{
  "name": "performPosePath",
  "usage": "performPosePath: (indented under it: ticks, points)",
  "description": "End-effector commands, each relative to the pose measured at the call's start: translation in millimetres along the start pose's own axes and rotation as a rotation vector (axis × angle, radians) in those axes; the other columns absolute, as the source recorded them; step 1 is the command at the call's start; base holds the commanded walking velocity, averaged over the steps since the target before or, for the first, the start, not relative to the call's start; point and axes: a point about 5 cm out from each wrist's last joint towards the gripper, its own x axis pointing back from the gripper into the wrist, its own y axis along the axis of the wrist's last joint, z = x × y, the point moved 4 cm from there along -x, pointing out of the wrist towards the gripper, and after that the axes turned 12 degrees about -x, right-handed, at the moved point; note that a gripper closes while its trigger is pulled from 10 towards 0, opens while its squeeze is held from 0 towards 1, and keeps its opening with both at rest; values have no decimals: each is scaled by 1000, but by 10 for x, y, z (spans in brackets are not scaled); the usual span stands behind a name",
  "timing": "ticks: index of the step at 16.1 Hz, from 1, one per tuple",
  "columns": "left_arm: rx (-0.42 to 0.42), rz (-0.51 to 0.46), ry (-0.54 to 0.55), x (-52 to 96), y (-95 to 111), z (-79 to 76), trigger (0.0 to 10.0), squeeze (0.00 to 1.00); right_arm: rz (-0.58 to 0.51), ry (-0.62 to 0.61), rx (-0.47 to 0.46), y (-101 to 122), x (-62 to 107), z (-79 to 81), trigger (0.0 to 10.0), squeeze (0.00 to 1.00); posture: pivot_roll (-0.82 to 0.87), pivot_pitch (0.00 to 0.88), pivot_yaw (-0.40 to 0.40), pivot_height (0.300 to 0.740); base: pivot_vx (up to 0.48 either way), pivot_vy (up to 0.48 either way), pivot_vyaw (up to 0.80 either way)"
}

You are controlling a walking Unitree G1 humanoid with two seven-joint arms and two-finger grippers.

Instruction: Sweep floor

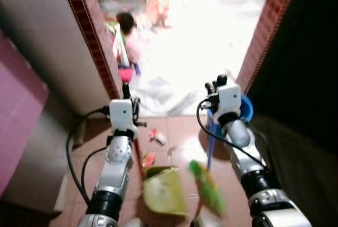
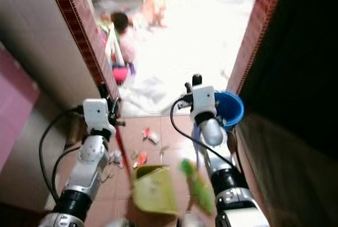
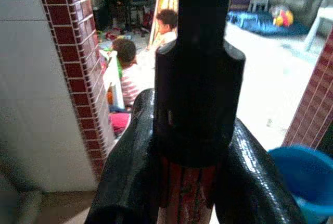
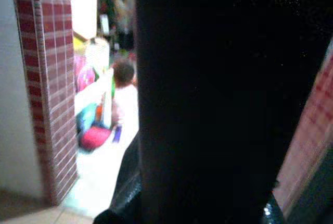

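My left gripper [image 1: 127, 91] clamps the red dustpan handle [image 1: 138, 158] at lower centre, my right gripper [image 1: 216, 85], fingers unreadable, carries the green broom [image 1: 208, 187], and scraps [image 1: 157, 138] mid-frame could scatter toward the children [image 1: 129, 34] upper left.

I see a reddish tiled floor [image 1: 174, 132] with small scraps of litter [image 1: 157, 138] scattered near the doorway, a yellow-green dustpan [image 1: 165, 191] lying on it, and a blue bucket [image 2: 228, 109] by the brick wall.
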Motion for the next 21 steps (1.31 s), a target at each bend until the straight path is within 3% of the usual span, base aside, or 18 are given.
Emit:
performPosePath:
  ticks: [1, 10, 13, 16, 17, 21]
  points:
    - [-25, -97, 38, -66, 226, 139, 10000, 0, -180, 80, 35, 452, -159, 209, 10000, 0, -23, 0, 33, 740, 442, 0, 0]
    - [-67, -117, 90, -92, 288, 224, 10000, 0, -112, 93, -28, 311, -134, 205, 10000, 0, -20, 0, 30, 740, 429, 29, 0]
    - [-130, -130, 140, -82, 299, 278, 10000, 0, -89, 112, -61, 245, -109, 245, 10000, 0, -19, 0, 29, 740, 0, 0, 0]
    - [-152, -136, 187, -66, 300, 351, 10000, 0, -59, 75, -153, 186, -108, 216, 10000, 0, -18, 0, 30, 740, 0, 0, 0]
    - [-196, -127, 221, -69, 268, 411, 10000, 0, -53, 75, -147, 173, -110, 218, 10000, 0, -18, 0, 28, 740, 0, 0, 0]
    - [-215, -88, 220, -75, 132, 330, 10000, 0, -28, 78, -172, 111, -92, 239, 10000, 0, -26, 0, 25, 740, 0, 0, 0]
